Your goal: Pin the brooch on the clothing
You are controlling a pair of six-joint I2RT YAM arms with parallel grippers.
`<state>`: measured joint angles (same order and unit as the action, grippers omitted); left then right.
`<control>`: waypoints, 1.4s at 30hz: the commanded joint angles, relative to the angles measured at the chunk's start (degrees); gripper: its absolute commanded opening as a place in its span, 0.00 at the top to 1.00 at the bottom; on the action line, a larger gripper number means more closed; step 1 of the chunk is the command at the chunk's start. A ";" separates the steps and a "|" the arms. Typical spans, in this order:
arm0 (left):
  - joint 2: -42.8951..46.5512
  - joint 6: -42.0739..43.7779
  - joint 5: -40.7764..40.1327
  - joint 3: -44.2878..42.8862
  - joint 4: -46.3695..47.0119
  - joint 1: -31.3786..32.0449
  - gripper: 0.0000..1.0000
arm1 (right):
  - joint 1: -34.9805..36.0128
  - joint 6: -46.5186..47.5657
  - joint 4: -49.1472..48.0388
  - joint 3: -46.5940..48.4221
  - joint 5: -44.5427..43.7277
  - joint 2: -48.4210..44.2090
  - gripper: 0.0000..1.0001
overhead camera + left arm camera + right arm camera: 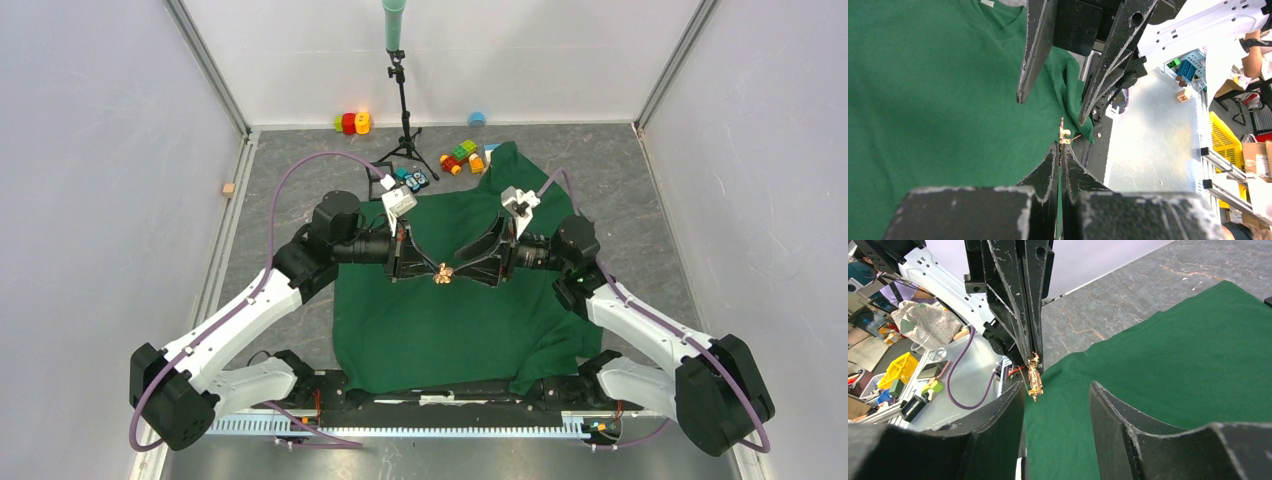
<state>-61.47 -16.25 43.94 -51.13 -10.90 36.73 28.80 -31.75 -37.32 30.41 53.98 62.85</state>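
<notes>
The dark green T-shirt (450, 320) lies spread flat on the table between the arms. It also shows in the left wrist view (933, 110) and the right wrist view (1173, 355). My left gripper (432, 271) is shut on the brooch (443, 273), a tiny pale gold pin, and holds it high above the shirt's middle. The brooch sticks out past the shut fingertips of the left gripper (1061, 147) in the left wrist view (1065, 135). My right gripper (468, 272) faces it, open and empty. In the right wrist view the brooch (1034, 379) hangs just beyond the open right gripper (1057, 386), near its left finger.
Coloured toy blocks (462, 157) and a further block cluster (355, 122) lie behind the shirt. A black tripod stand (403, 110) rises at the back centre. A small wooden cube (229, 189) sits by the left wall. White walls enclose the table.
</notes>
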 commanded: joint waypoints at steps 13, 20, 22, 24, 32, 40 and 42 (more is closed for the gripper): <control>0.57 -2.98 3.43 0.86 5.31 0.10 0.98 | 1.99 -4.81 -8.73 0.30 1.52 2.08 0.65; 0.74 -2.95 2.84 0.95 5.43 0.10 0.98 | 2.64 -5.08 -9.35 0.09 2.87 2.41 0.75; 0.74 -3.00 2.83 1.01 5.53 0.13 0.98 | 2.88 -5.02 -9.48 0.02 3.14 2.55 0.79; 0.79 -3.13 2.81 1.11 5.60 0.10 0.98 | 2.95 -4.94 -9.61 0.00 3.31 2.76 0.82; 1.21 -3.70 3.08 1.56 6.67 0.10 0.98 | 3.25 -4.81 -9.62 -0.09 3.68 3.29 0.92; 0.13 -4.73 4.20 1.40 6.63 0.11 0.65 | 3.16 -4.85 -9.75 0.46 3.50 2.58 1.00; -0.25 -4.56 4.22 1.16 6.06 0.10 0.52 | 3.22 -5.02 -9.77 0.67 3.59 2.40 1.00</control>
<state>-61.45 -19.46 46.65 -49.56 -6.63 36.73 31.73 -36.64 -44.56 30.30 56.77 66.02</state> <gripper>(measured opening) 0.390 0.010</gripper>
